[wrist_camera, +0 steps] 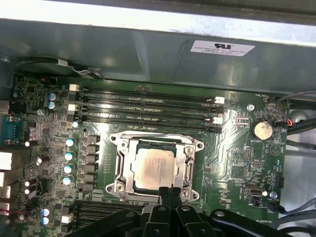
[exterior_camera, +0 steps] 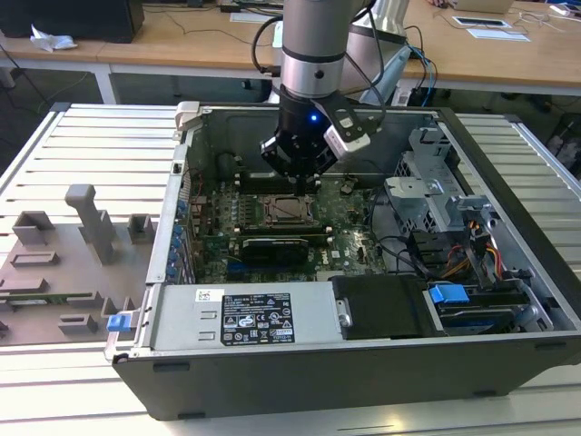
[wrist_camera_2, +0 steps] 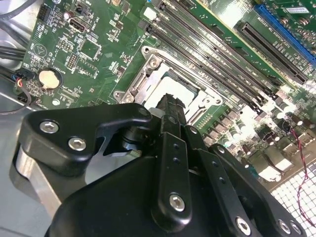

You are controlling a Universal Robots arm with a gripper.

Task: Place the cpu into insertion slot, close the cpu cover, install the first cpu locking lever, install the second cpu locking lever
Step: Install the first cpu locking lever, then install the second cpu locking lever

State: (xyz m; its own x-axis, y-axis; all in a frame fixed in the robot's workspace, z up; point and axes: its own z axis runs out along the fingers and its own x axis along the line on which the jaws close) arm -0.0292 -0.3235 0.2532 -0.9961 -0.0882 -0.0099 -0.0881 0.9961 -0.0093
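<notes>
Pale slatted metal bench under an open computer case, wooden desks behind, a grey plastic fixture tray lying at the exterior view's left. Inside the case, a green motherboard with long black memory slots running beside the socket and a round coin battery off to one side. Silver-grey power supply along the near wall of the case, drive cage and blue-tabbed bay at the exterior view's right. Arm reaching down from above, gripper hanging just over the socket area. In the first wrist view, cpu lying flat in the insertion slot, silvery top facing up, with the cpu cover folded down around it as a metal frame, the chip showing through its window. Gripper tips drawn together, nothing between them, poised at the edge of the socket frame; whether touching it, cannot tell. Same black fingers in the second wrist view, pointing down at the socket's edge, pressed close side by side.
</notes>
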